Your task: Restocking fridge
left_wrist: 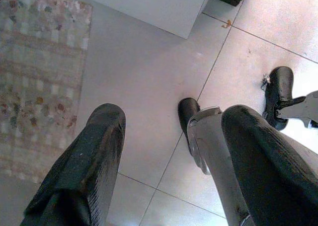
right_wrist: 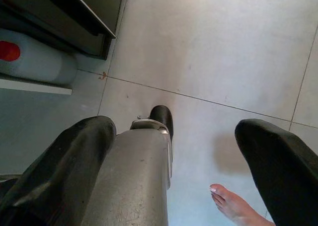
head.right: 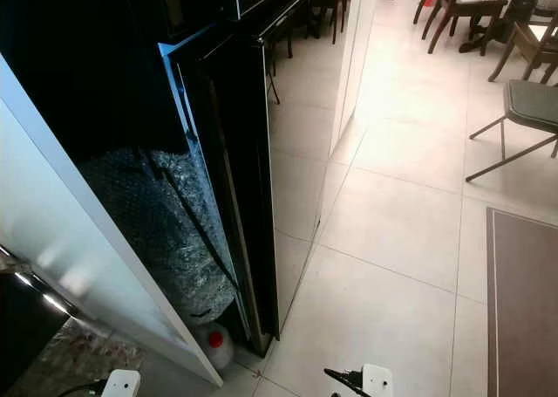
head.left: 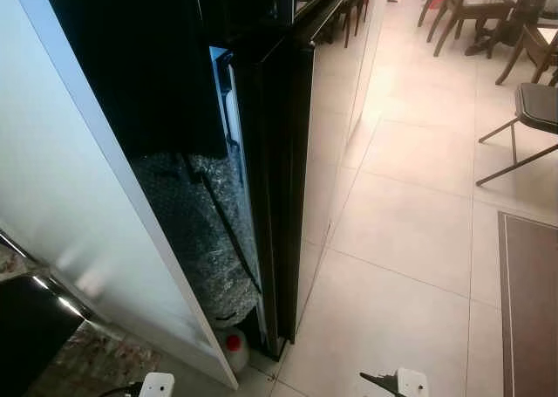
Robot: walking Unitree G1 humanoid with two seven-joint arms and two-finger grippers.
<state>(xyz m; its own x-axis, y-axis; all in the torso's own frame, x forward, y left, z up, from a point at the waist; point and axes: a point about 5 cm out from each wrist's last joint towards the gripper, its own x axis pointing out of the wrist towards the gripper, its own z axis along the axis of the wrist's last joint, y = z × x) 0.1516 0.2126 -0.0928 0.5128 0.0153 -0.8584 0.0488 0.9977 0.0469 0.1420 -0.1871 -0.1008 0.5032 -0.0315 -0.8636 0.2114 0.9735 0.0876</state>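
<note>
Low at the bottom edge of the head views, both arms hang down by the robot's sides. The left gripper (left_wrist: 169,151) points at the floor (left_wrist: 149,72) with its two black fingers (left_wrist: 84,166) spread wide and nothing between them. The right gripper (right_wrist: 189,161) hangs the same way, wide and empty, over the pale tiles. A person's bare foot (right_wrist: 233,206) shows near it at the lower right of the right wrist view. The tall black fridge (head.left: 288,170) stands at the upper left of the head views, its shiny door shut. A white bottle with a red cap (head.left: 234,345) sits on the floor at the fridge's foot, beside bubble wrap (head.left: 200,231). A patterned rug (left_wrist: 35,72) lies at the left. Chairs (head.left: 523,118) stand at the upper right.
</note>
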